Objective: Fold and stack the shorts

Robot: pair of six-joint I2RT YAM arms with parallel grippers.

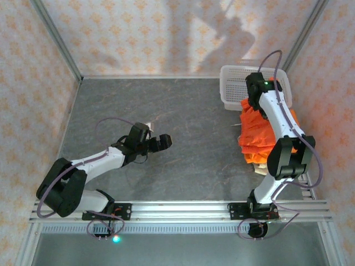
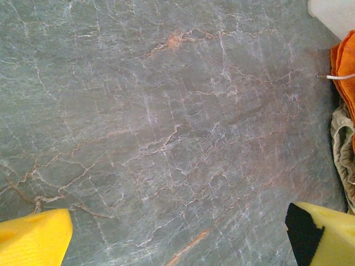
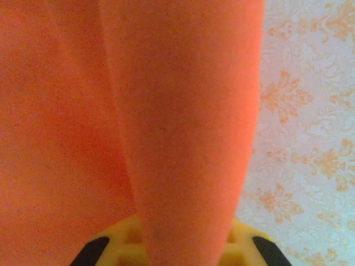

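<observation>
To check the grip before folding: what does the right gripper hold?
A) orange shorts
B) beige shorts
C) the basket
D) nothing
A: in the right wrist view, the orange shorts come straight out of the shut right gripper.

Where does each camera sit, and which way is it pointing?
Top external: above and behind, looking down on the table; left arm and right arm show.
Left wrist: on that arm, looks down at bare table; open left pincer at bottom corners.
Right wrist: on that arm, faces orange shorts gripped in the shut right pincer.
Shared: top and left wrist both show the basket.
</observation>
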